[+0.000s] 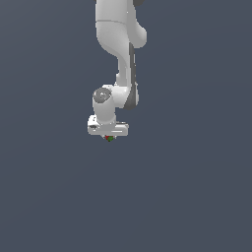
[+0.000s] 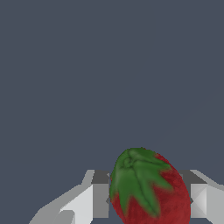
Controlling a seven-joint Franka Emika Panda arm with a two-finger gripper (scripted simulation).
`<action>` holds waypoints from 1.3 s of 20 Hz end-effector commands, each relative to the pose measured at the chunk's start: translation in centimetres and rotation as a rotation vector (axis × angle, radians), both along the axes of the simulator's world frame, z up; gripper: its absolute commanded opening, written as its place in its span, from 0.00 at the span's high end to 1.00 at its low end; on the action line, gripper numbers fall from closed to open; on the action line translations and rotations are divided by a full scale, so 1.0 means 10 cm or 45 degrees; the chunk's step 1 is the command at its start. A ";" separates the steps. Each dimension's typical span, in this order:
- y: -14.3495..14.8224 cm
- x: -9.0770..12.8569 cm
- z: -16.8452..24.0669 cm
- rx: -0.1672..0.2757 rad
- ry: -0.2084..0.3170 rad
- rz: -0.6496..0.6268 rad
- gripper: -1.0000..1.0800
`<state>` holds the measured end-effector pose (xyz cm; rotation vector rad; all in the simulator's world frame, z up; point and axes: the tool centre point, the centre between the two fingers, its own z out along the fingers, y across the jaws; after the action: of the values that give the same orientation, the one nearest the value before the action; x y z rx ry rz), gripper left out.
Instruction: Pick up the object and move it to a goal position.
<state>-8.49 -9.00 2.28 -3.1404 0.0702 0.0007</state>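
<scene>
Strawberry [image 2: 151, 188], red with a green leafy cap, sits between the pincer's [image 2: 146, 199] two fingers [image 2: 99, 194], which press against it on both sides. Seen from the exterior view, it peeks out just under the white pincer. Around them lies only a plain dark grey-blue surface [image 1: 187, 197], featureless.

The small roundish red strawberry-like object [image 2: 151, 188] carries a leafy green cap streaked in lighter green. The white robot gripper [image 2: 148, 199] has dark grey finger pads [image 2: 100, 176], and the glossy white arm [image 1: 120, 44] shows grey joint bands. Everything sits against a plain slate-blue background [image 1: 197, 172].
</scene>
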 end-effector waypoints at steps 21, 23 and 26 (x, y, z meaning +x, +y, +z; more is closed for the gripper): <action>-0.35 0.12 1.00 0.000 -0.001 -0.001 1.00; -0.42 0.14 1.21 0.000 -0.001 -0.001 1.00; -0.53 0.18 1.52 0.000 -0.001 -0.001 1.00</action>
<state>-6.85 -13.76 15.89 -3.1404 0.0711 -0.0003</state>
